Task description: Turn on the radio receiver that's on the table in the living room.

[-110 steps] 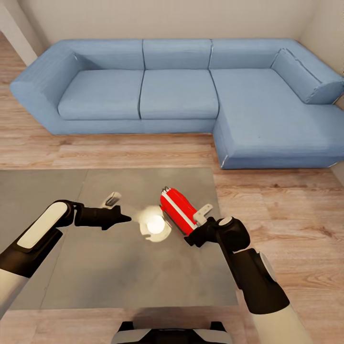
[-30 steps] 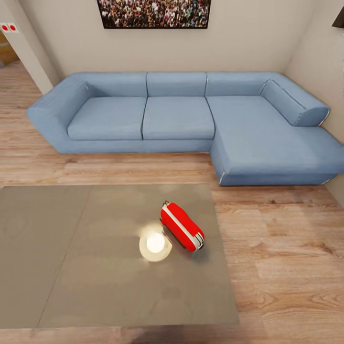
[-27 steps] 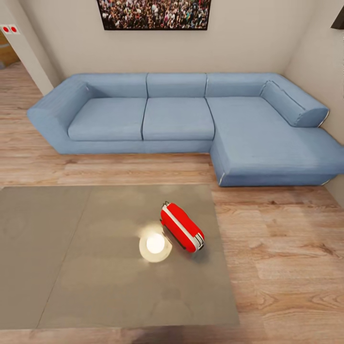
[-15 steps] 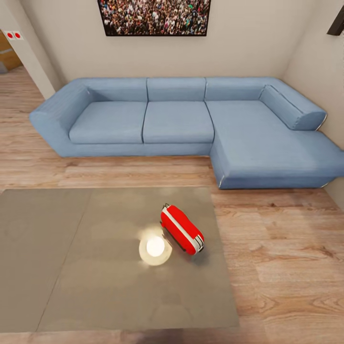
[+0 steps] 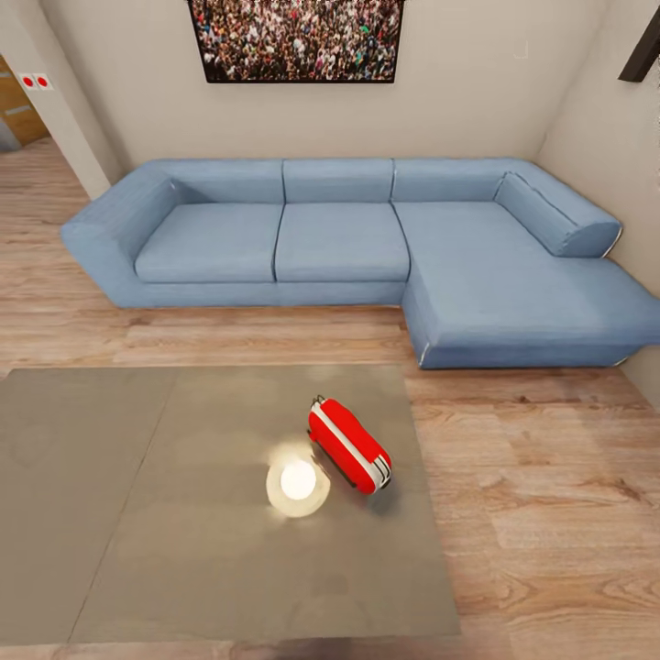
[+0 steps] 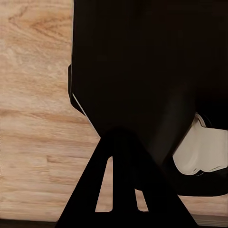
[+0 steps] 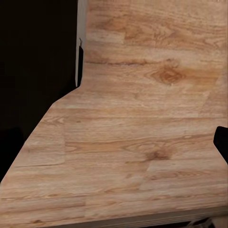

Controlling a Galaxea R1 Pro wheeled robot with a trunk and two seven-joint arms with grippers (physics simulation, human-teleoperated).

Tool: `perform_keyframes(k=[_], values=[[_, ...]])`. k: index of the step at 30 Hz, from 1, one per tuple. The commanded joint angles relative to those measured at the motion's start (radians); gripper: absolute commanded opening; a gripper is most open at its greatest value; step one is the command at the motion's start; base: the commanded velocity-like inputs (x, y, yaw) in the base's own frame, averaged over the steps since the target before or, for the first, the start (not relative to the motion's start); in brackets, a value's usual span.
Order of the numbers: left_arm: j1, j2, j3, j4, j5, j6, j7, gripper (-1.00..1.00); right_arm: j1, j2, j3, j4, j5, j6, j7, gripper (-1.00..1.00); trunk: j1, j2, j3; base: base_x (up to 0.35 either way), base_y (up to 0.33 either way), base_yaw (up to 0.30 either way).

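The radio receiver point(image 5: 348, 445), a small red box with a white band, lies on its side on the table point(image 5: 183, 550), near the glossy grey top's right edge. Nothing touches it in the head view. In the left wrist view my left gripper point(image 6: 121, 135) is shut, its dark fingers meeting in a point over wood floor and the robot's black body. The right wrist view has my right gripper point(image 7: 142, 137) open, with one dark finger point(image 7: 222, 142) at the picture's edge and bare floor between.
A blue L-shaped sofa point(image 5: 348, 238) runs along the beige wall beyond the table, under a framed crowd picture point(image 5: 298, 37). Light wood floor point(image 5: 541, 495) lies right of the table and between table and sofa. A bright lamp reflection point(image 5: 298, 481) sits beside the radio.
The head view has tilted up, so more of the wall picture shows. Both arms, beside the radio 3.7 s ago, have left the head view. The radio has not moved.
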Motion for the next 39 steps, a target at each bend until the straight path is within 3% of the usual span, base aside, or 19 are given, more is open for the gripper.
perform_keyframes(k=[1,22,39], values=[[0.0,0.0,0.001,0.0,0.0,0.0,0.0,-1.0,0.0,0.0,0.0,0.0,0.0,0.0,0.0,1.0,0.0,0.0,0.002,0.0,0.0,0.0],[0.0,0.0,0.001,0.001,0.0,0.0,0.0,-1.0,0.0,0.0,-0.001,0.001,-0.003,-0.001,0.001,1.0,0.0,0.0,0.035,0.0,0.0,0.0],[0.0,0.0,0.002,0.0,0.0,0.0,0.0,-1.0,0.0,-0.003,-0.007,-0.001,-0.01,0.005,0.009,1.0,0.0,0.0,0.036,0.0,0.0,0.0]])
